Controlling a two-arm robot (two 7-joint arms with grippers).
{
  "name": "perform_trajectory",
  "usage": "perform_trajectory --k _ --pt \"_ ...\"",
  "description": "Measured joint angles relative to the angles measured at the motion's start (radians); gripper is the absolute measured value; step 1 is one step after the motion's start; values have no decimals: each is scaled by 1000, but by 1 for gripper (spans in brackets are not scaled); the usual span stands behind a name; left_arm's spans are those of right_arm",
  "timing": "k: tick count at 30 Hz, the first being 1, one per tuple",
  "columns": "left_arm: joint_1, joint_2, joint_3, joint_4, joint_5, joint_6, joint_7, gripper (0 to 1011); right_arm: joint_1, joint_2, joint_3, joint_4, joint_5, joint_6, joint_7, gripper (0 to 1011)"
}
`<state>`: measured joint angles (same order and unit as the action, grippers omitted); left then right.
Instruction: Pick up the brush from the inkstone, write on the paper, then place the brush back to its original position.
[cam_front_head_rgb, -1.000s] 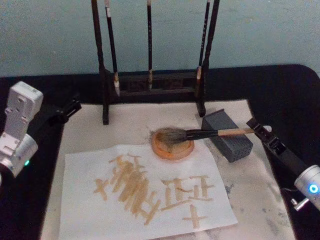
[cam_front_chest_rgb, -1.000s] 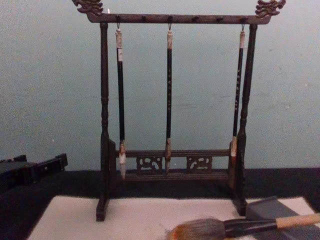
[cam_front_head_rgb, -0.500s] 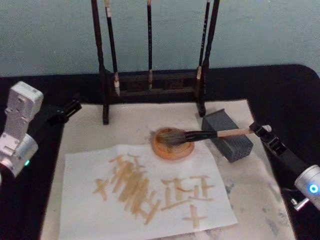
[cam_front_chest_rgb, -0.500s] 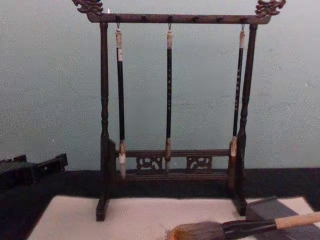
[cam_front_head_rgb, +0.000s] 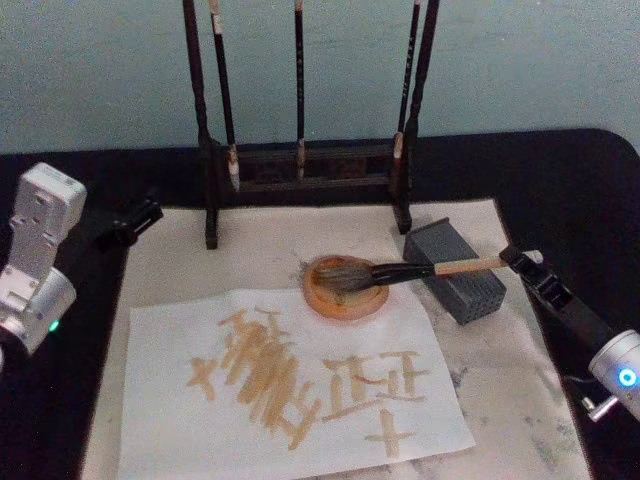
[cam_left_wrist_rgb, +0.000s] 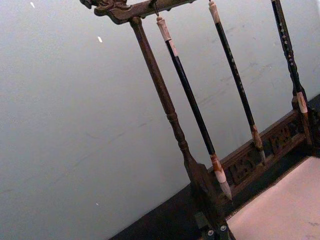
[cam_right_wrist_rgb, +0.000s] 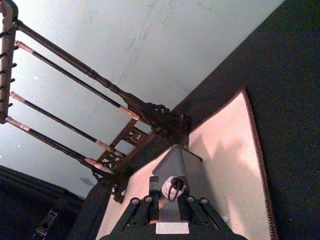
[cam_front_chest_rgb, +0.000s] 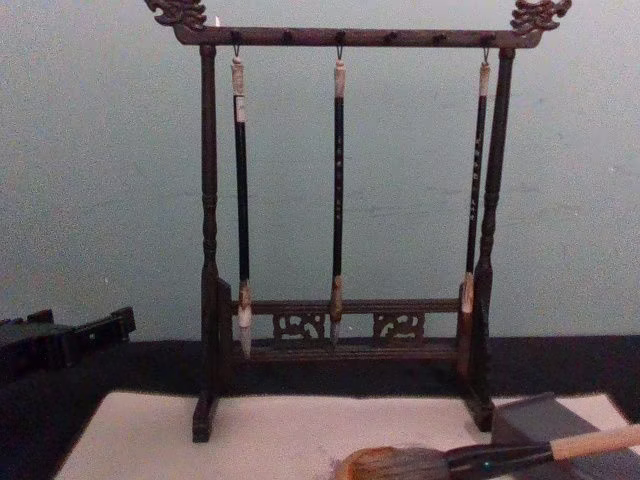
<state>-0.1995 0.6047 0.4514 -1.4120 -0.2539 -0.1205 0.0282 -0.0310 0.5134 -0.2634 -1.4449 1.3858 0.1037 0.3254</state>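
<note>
Right gripper at brush handle end, holding it; if snagged on withdrawal, brush dragged off inkstone, paper smeared. Left gripper parked at left, open.

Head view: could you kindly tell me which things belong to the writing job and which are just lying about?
Job: brush, paper, round dish, grey block, right gripper at the brush's handle end.
Lying about: rack, three thin brushes, left gripper parked left.
</note>
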Motion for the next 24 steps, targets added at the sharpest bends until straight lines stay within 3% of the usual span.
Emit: perform_trajectory --k 15,24 --pt "0 0 0 0 0 0 0 1000 2 11 -11 -3 15 -16 20 198" --pt "0 0 0 0 0 0 0 1002 2 44 -34 -59 10 -46 31 172"
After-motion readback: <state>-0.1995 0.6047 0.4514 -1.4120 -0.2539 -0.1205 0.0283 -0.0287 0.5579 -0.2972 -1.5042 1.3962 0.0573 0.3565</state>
